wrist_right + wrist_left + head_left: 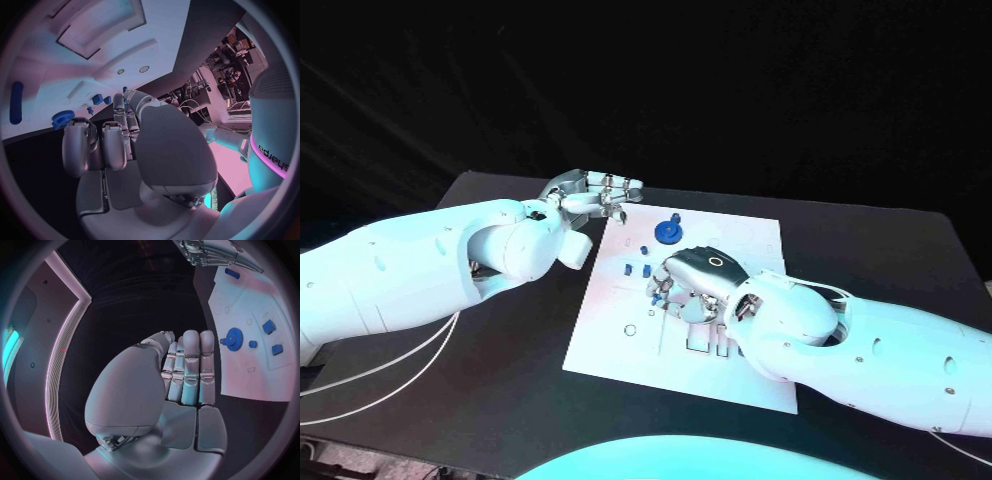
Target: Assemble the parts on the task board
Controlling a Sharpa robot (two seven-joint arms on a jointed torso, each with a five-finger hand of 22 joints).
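From the head view the task board lies in the middle of the black table, a white plate with the two arms meeting over it. The left hand hovers at the board's far left corner, over bare table just beside the edge; the left wrist view shows its fingers straight and pressed side by side, palm open, holding nothing. The right hand sits low over the middle of the board, back upward, fingers bent down toward the surface; from above I cannot tell whether anything is pinched under them. The right wrist view gives the underside: its fingers are curled in loosely with a small blue part held between thumb and fingertips, though the tips are partly hidden. A blue gear stands on the board near its far edge, just beyond the right hand; the left wrist view shows it side on, on its peg, with small blue parts lying close beside it. The head view shows small blue parts by the right hand's fingertips, and the right wrist view adds a long blue bar lying apart from the gear
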